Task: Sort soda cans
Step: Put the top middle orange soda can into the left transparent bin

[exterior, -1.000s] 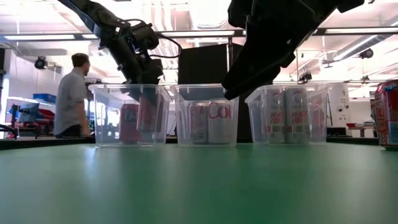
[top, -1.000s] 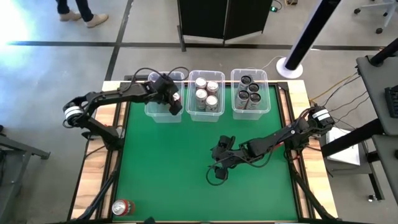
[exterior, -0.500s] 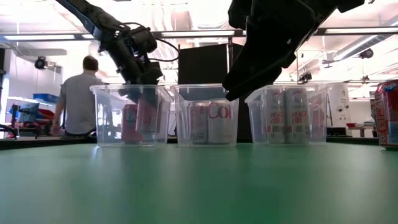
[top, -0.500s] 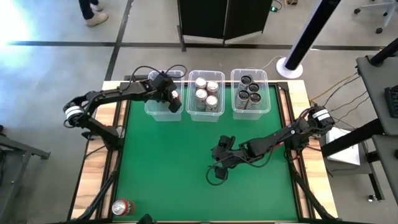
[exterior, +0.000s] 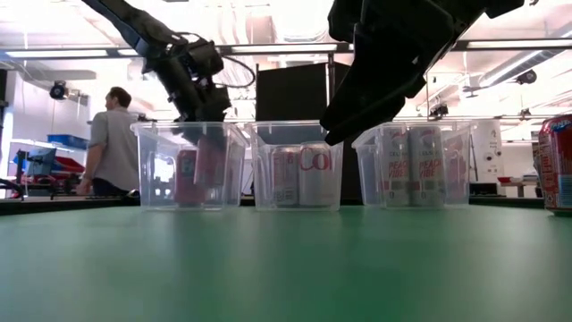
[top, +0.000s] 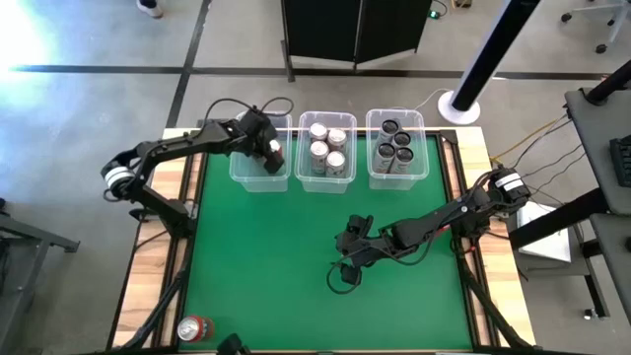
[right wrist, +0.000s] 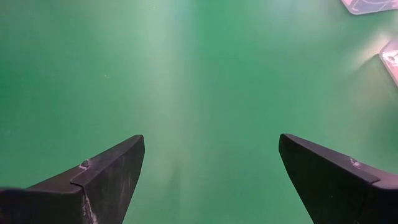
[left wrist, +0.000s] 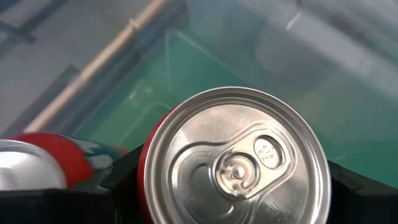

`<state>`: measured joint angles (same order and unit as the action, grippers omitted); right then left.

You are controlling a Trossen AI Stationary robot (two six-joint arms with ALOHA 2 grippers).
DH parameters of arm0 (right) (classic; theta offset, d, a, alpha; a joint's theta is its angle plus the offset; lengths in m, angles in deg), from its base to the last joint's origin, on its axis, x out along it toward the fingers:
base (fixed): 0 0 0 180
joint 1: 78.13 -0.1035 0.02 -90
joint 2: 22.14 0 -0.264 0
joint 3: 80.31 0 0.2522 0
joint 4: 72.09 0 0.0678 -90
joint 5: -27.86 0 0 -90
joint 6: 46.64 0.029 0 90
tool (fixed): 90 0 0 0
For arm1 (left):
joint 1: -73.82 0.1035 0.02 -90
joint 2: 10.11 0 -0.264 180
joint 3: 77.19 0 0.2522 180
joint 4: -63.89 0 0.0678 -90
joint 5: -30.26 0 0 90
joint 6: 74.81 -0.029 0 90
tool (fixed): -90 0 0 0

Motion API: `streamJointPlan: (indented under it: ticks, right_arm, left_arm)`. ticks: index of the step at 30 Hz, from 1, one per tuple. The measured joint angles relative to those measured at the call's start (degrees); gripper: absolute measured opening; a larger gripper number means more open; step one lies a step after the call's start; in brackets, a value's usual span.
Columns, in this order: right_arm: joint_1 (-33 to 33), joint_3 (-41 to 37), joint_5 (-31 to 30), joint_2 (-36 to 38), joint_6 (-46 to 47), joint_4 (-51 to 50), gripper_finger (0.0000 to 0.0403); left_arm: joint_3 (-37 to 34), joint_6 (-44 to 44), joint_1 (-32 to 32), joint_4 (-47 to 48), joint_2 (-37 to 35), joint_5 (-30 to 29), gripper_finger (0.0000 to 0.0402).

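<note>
- High view, looking straight down: three clear rectangular plastic bins stand in a row at the far edge of the green table [top: 276, 256], and the left gripper [top: 273, 155] reaches into the left bin [top: 243, 176].
- Left wrist view: the left gripper's fingers are clamped on a red metal soda can with a silver top [left wrist: 235, 163], held upright over the bin's floor. A second red can [left wrist: 50, 163] stands just beside it.
- Low view: the held can sits low inside the left bin, and I cannot tell whether it touches the bottom.
- Judgement: to place it well, lower the can until it rests flat, clear of its neighbour, then open and lift straight up.
- Right gripper [right wrist: 208, 177] hovers over bare green table near the middle, fingers spread wide and holding nothing.
- One red can [top: 194, 328] stands alone at the near left corner, not yet sorted.
- Middle bin [exterior: 261, 179] holds silver cans; one shows red letters "Co".
- Right bin [exterior: 366, 179] holds pale cans with pink lettering too small to read.
- Stamped on the held can's tab: "414 EZ", roughly.
</note>
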<state>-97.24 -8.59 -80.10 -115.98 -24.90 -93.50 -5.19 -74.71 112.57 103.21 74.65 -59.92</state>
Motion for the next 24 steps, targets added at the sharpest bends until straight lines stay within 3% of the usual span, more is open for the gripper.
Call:
streamJointPlan:
  ticks: [15,24]
  right_arm:
    - [0.0,0.0,0.0,0.0,0.8,-0.2,0.0368]
    - [0.0,0.0,0.0,0.0,0.7,-0.6,0.0368]
  left_arm:
    - [-1.9,0.5,0.1,-3.6,5.6,1.7,0.0281]
    - [-1.8,0.2,0.1,-1.7,5.2,2.2,0.0365]
